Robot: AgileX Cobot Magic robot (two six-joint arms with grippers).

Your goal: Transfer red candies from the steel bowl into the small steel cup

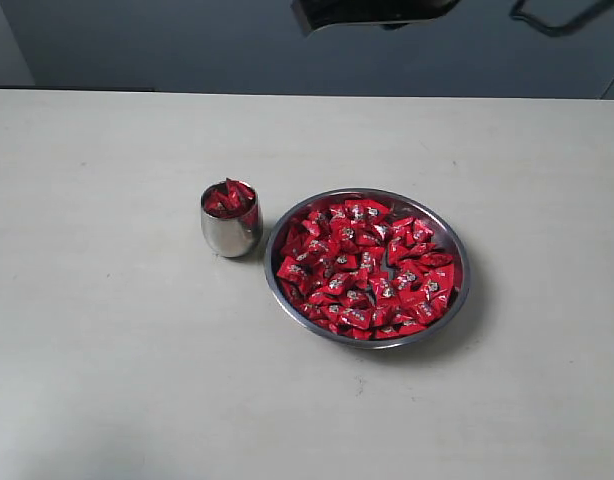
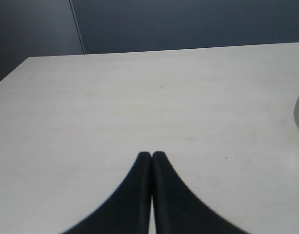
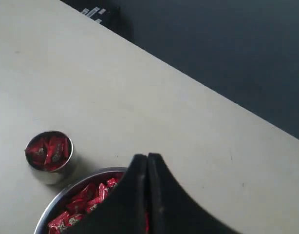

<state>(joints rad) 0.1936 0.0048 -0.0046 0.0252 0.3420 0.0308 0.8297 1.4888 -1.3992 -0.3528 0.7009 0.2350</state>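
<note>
A: Location check. Red candies (image 1: 367, 265) are heaped in the bowl (image 1: 445, 228), right of centre in the exterior view. The cup (image 1: 227, 238) stands just beside the bowl's left rim, with a few candies showing at its mouth.
B: Handling?
A: Judged light. They are small and square-ish, and the foil wrappers look slick and crinkly, so likely to slip. Best to pinch one across its flat faces, from the top of the pile. Bowl and cup are polished steel, hard and rounded.
B: Grippers?
A: Right gripper (image 3: 147, 157) is closed tip to tip above the bowl, nothing visible between the tips. Left gripper (image 2: 151, 155) is likewise closed and empty, over bare surface (image 1: 107, 350).
</note>
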